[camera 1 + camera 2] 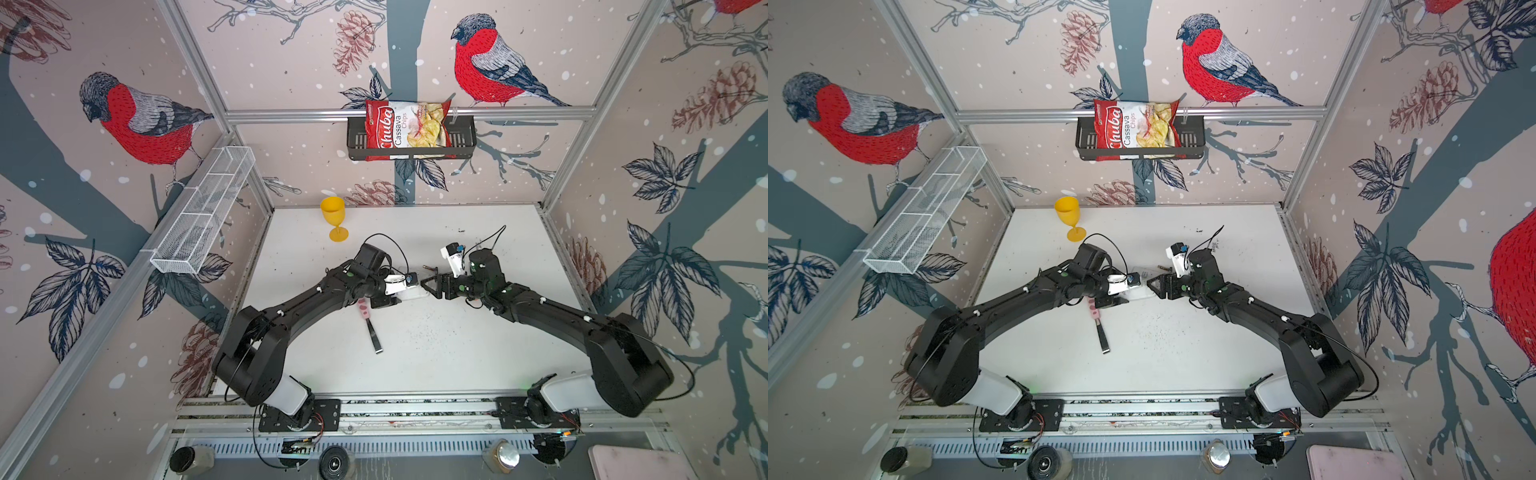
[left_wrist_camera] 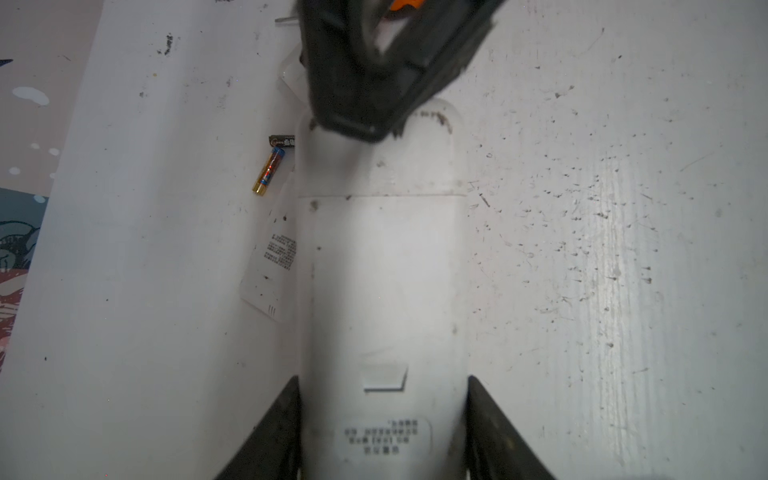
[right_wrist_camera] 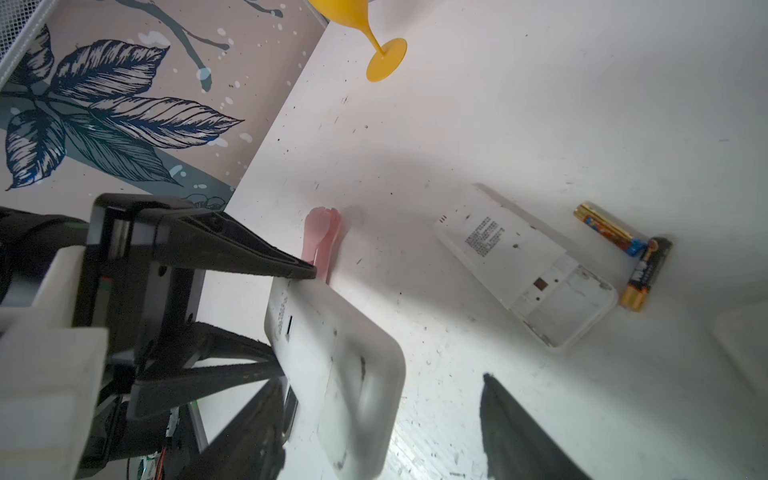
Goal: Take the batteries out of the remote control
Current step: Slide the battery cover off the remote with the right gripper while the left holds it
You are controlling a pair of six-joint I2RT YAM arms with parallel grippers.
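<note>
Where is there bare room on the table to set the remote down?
Widest bare patch: the near table between the pink-handled tool, the right arm and the front rail. The far right corner is open too. Crowded: the middle, where left gripper, remote, right gripper, loose cover and batteries meet; the yellow goblet takes the far left.

White remote control (image 2: pixel 382 291), yellow goblet (image 1: pixel 333 210)

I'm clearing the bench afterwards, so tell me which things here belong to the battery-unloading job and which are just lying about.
Job: white remote held by the left gripper; two loose batteries; opened white casing beside them.
Lying about: yellow goblet; pink-handled tool; chips bag; white wire basket.
</note>
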